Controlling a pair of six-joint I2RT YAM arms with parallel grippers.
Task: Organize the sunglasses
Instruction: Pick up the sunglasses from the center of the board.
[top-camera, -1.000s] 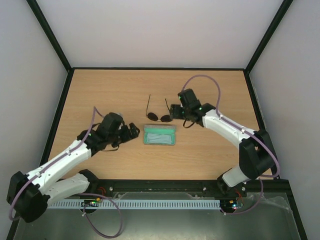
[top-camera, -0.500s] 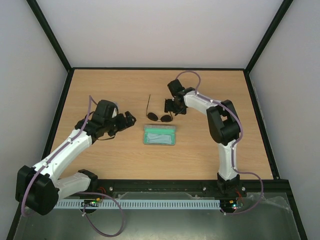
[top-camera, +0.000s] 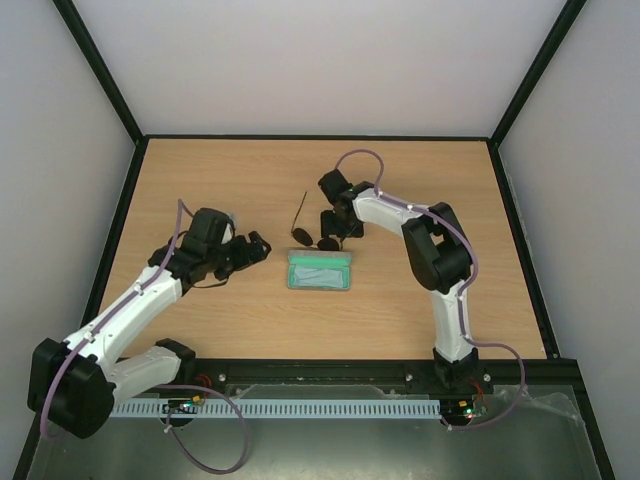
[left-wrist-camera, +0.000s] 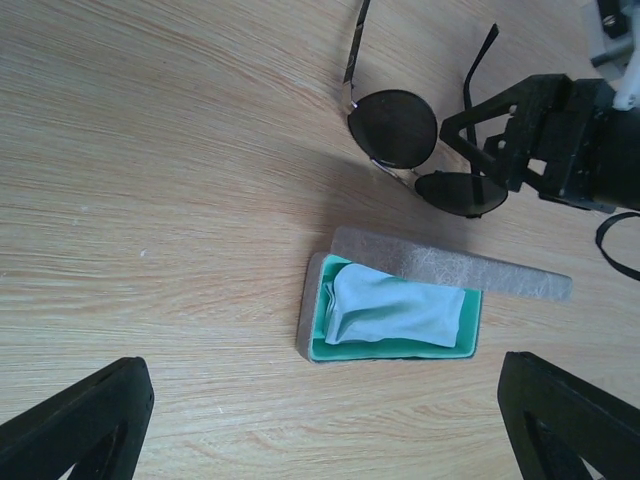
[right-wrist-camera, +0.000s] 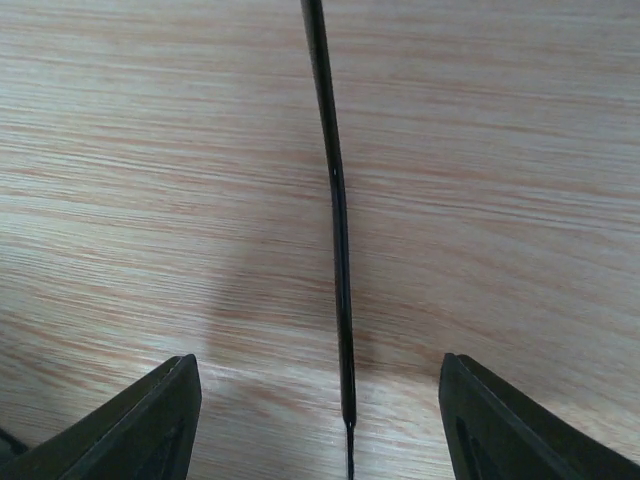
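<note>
Nearest on the light wooden bench (top-camera: 200, 180), a grey rectangular textured case (left-wrist-camera: 305, 318) is seen lying open, with a light blue square cloth (left-wrist-camera: 395, 312) crumpled in its teal-green inside. To the left of the case, near it but not touching, the left pincer (top-camera: 258, 247) is held spread wide with nothing gripped. Just beyond the case, the small sunglasses (left-wrist-camera: 393, 128) with round dark lenses and a thin black wire frame are found lying on the bench, temple arms unfolded and pointing away. At their far side the right pincer (right-wrist-camera: 325, 400) is set low, its fingers (right-wrist-camera: 150, 420) parted widely around one thin temple arm, which neither finger is seen to touch.
</note>
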